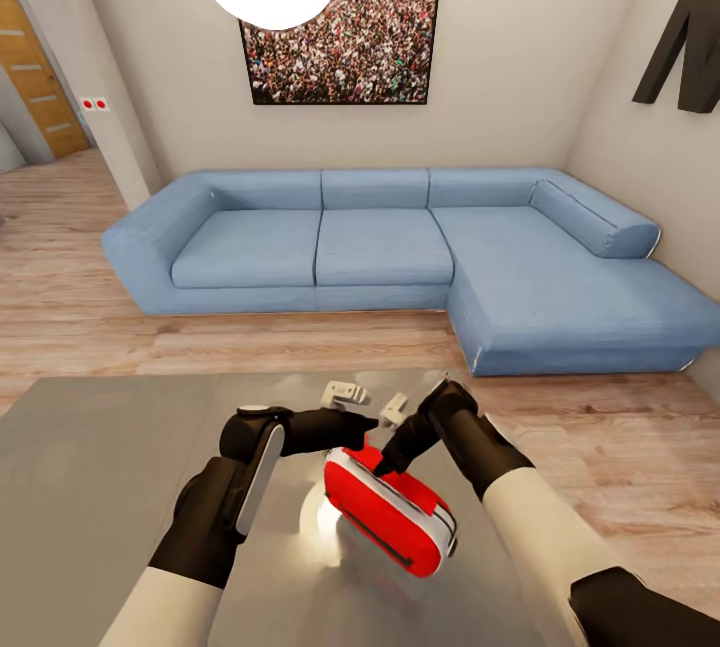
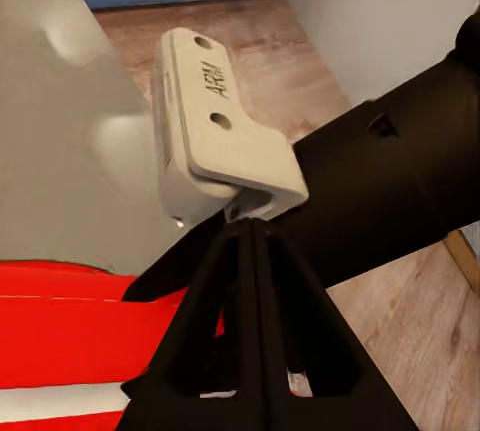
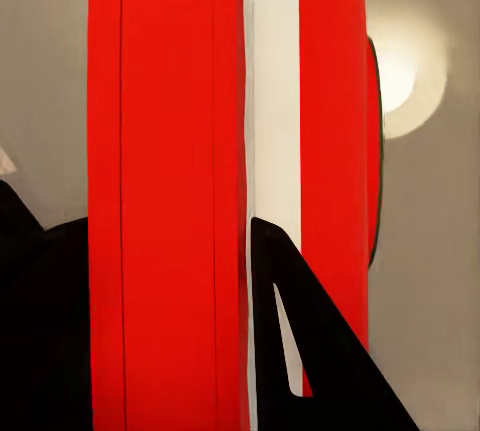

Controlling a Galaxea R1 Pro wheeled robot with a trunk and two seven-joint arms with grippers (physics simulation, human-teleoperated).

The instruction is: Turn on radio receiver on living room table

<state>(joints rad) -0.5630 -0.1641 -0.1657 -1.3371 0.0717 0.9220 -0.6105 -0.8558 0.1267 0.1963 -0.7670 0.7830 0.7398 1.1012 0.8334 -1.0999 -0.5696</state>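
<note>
On the table (image 1: 90,487), both end effectors crowd the radio receiver (image 1: 395,517).

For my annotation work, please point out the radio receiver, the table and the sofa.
radio receiver (image 1: 392,517): head view, on its red side face.
table (image 1: 90,487): head view, on the bare grey top, left of the arms.
sofa (image 1: 380,247): head view, on the middle seat cushion.

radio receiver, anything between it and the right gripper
Nothing visible stands between them. The right gripper is already at the radio receiver: its dark fingers lie against the red body and white band. The left gripper sits close by.
</note>
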